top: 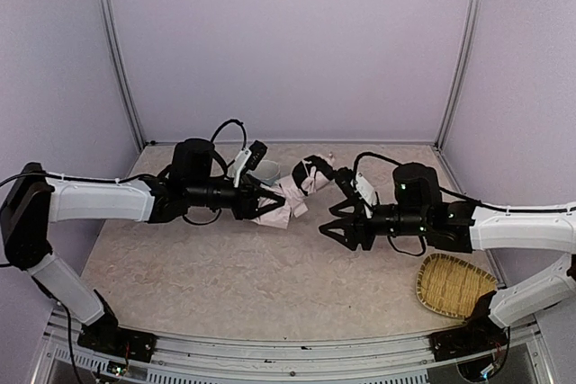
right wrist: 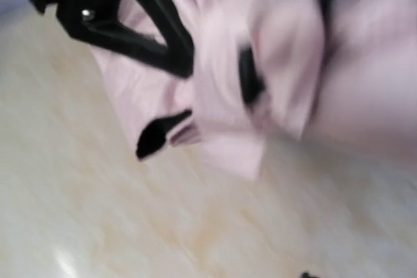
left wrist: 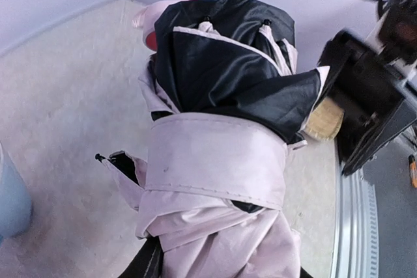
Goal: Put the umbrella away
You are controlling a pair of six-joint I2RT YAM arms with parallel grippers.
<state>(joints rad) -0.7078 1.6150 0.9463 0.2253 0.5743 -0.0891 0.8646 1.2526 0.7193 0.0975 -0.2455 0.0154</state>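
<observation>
Left fingers [top: 268,203] pinch the umbrella [top: 290,193]; right fingers [top: 327,222] hang spread just beside it. Held only by fabric, the loose bundle may slip and unfurl.

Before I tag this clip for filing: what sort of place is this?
Likely a robot test cell: plain lilac walls, aluminium corner posts, one table bearing a left arm and right arm.

Top view: even, diffuse light, soft shadows, sharp focus. Left wrist view: bright, umbrella [left wrist: 215,161] sharp, edges slightly bowed. Right wrist view: heavy motion blur at right; glare on table [right wrist: 62,262], lower left.
</observation>
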